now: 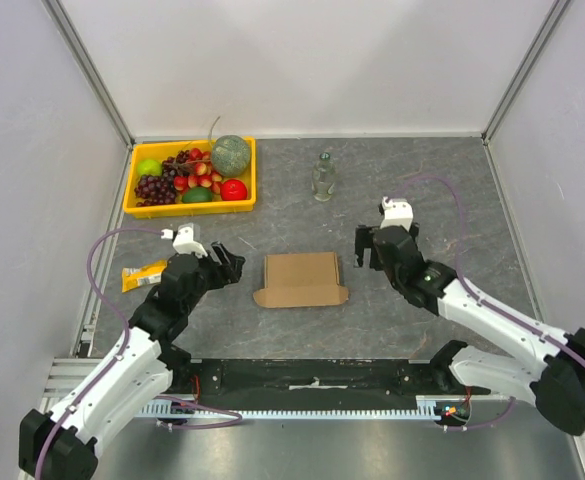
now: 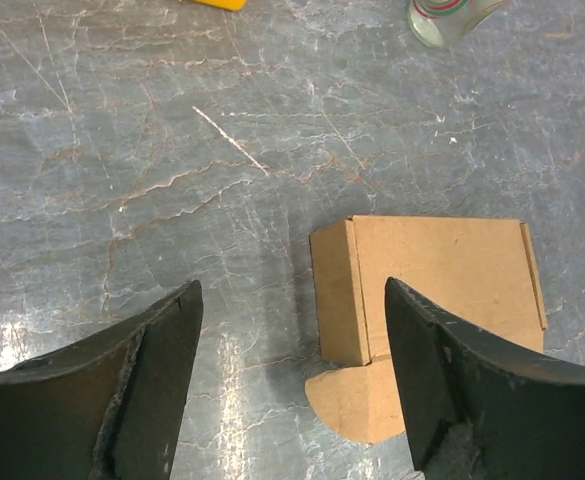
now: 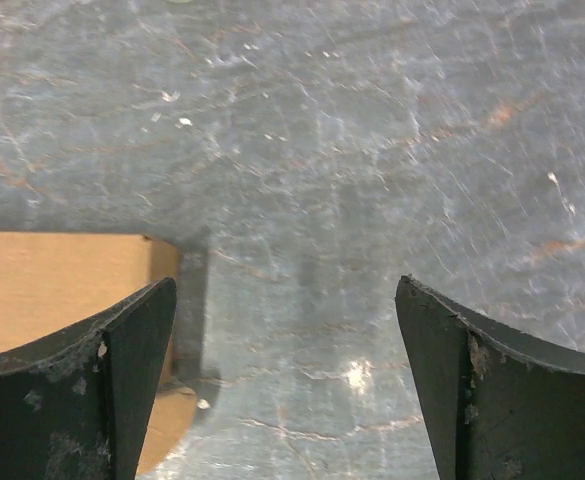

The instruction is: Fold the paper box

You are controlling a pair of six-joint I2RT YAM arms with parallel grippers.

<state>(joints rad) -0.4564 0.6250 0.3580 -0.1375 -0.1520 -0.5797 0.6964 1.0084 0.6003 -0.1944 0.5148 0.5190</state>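
Box [image 1: 300,278] sits mid-frame: light, stiff cardboard, likely to slide. Left gripper [image 1: 228,266] and right gripper [image 1: 364,246] both spread, empty. Best pinch its side edges.

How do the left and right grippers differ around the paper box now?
The left gripper sits beside the paper box at its left edge, the right gripper at its right edge. The right gripper sits slightly farther up the table than the left. Both are open, holding nothing.
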